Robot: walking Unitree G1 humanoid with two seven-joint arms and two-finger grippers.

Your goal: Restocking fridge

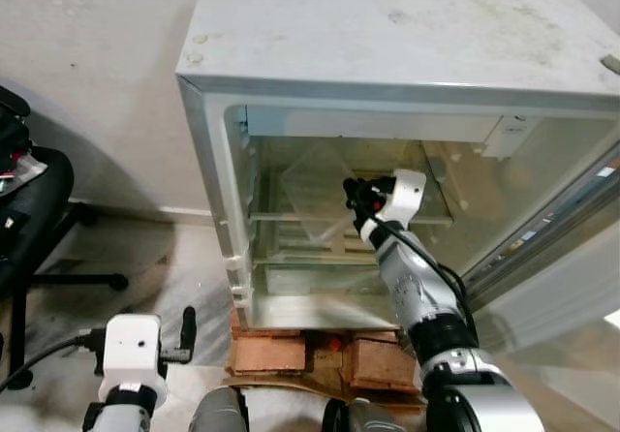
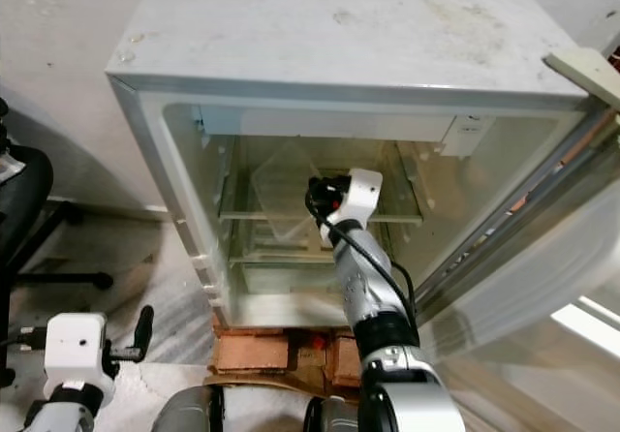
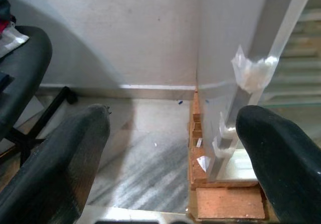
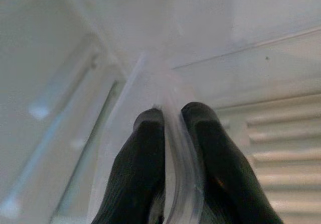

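White and boxy, the fridge (image 1: 387, 35) stands open on a stack of bricks (image 1: 281, 353), its door (image 2: 542, 258) swung wide off to the right of the right arm, which leaves the whole cabinet free to reach into. Inside, the right gripper (image 4: 173, 133) is pushed well in at shelf height, with the fixed glass shelf (image 1: 291, 217) running just beside and below it. Its two fingers (image 4: 145, 158) are clenched on the rim of a clear plastic tray (image 2: 281, 195), which tilts up and away from them towards the back wall; holding it by the near edge looks like a way to steer it onto the shelf rails. Low outside the fridge, the left gripper (image 3: 173, 148) hangs idle with its fingers spread apart, the fridge's front corner just ahead of it.
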